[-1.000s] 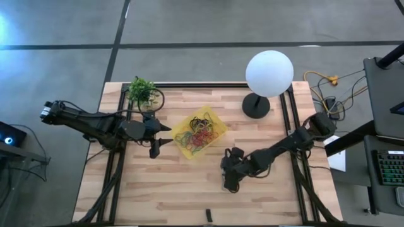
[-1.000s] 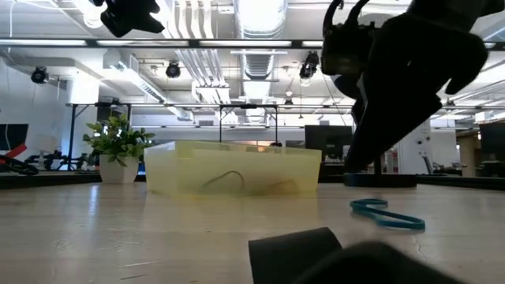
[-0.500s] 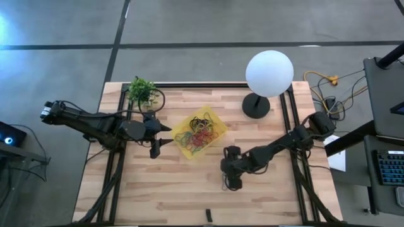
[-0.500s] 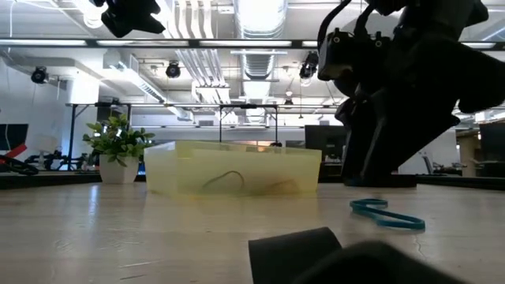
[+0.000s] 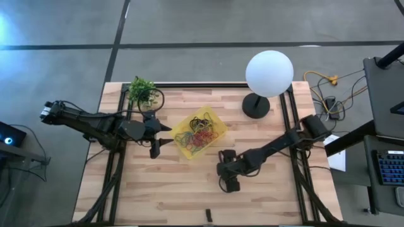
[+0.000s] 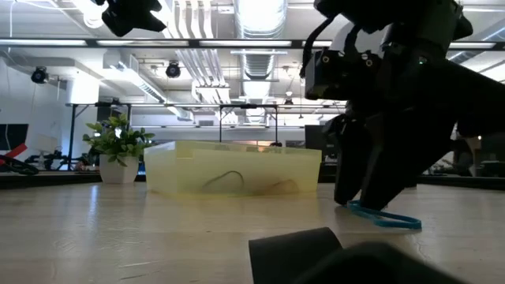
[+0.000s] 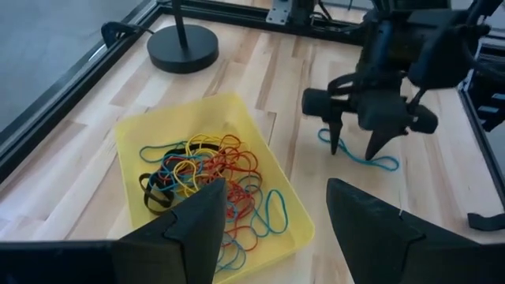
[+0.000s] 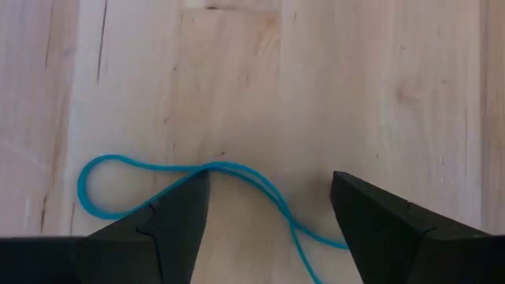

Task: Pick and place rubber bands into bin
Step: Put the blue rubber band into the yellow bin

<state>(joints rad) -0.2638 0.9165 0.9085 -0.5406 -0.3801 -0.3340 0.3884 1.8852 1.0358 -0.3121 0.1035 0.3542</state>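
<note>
Right hand [image 7: 357, 147] wide over 1 blue rubber band [image 8: 197, 185], 1 yellow bin [image 5: 201, 132], left hand [image 5: 161, 134] wide.

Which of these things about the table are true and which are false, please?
1. The right gripper has its fingers open above a blue rubber band lying on the table. True.
2. That blue band is already inside the yellow bin. False: it lies on the wood, outside the bin.
3. The bin is empty. False: it holds a tangle of red, blue, yellow and black bands.
4. The left gripper waits beside the bin with nothing between its fingers. True.
5. The white lamp globe has fallen on its side. False: it stands upright on its black round base.
</note>
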